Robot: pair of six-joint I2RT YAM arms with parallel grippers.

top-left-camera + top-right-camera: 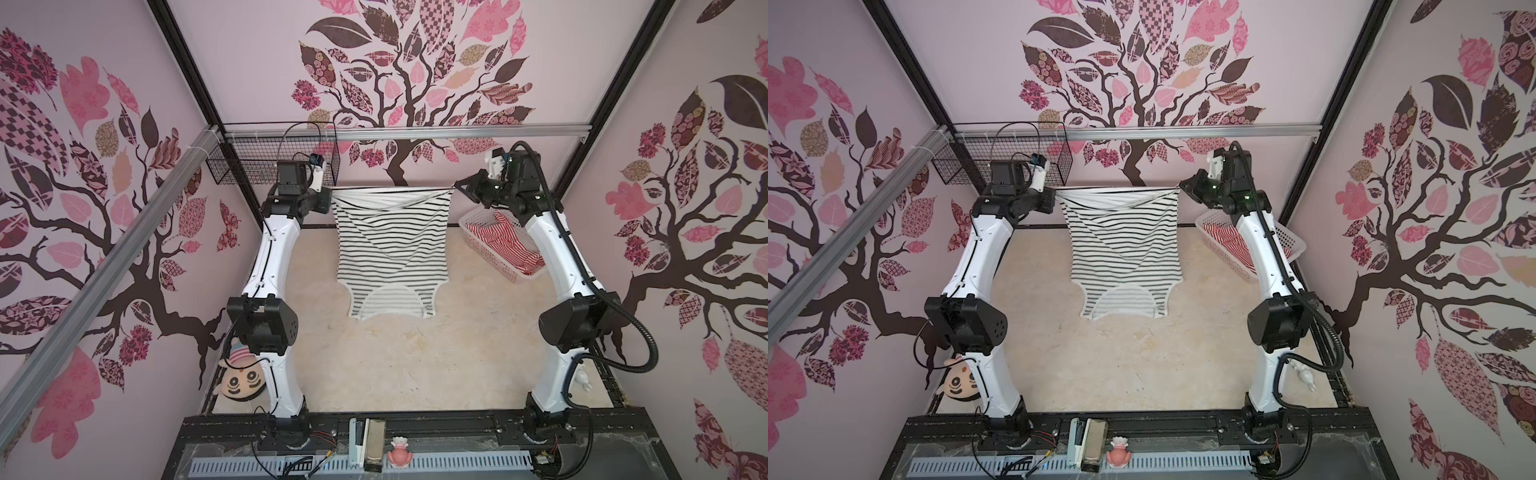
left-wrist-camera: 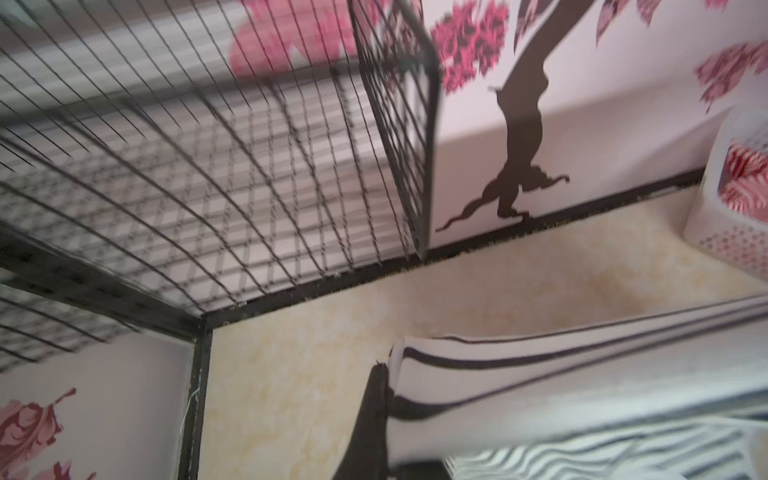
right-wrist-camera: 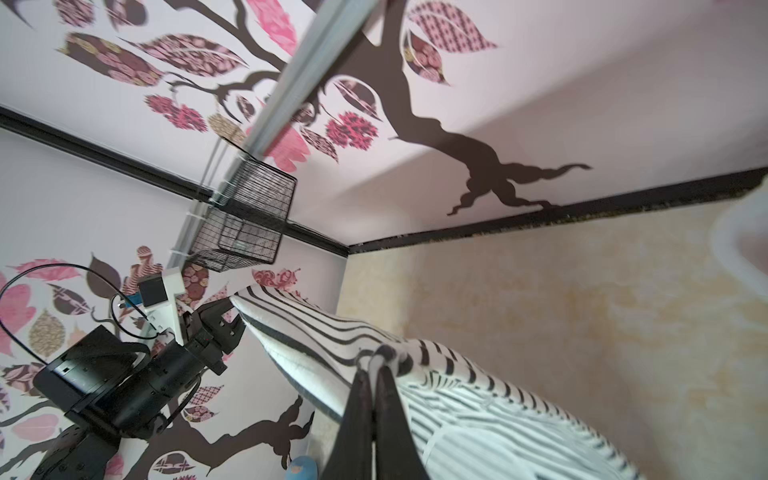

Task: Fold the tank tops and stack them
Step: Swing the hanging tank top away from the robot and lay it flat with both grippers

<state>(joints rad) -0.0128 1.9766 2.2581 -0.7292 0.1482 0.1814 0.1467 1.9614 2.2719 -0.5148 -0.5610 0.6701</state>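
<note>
The black-and-white tank top (image 1: 390, 249) hangs toward 12 o'clock of the table (image 1: 395, 374), stretched between the left gripper (image 1: 331, 193) and the right gripper (image 1: 456, 185), each pressed together on one corner of its hem, while the red-and-white tank top (image 1: 498, 241) lies crumpled in the basket (image 1: 482, 250) at about 2 o'clock. The cloth looks light, thin and very soft, so I judge it sags and twists when tension is lost; the hem corners are the good places to hold.
</note>
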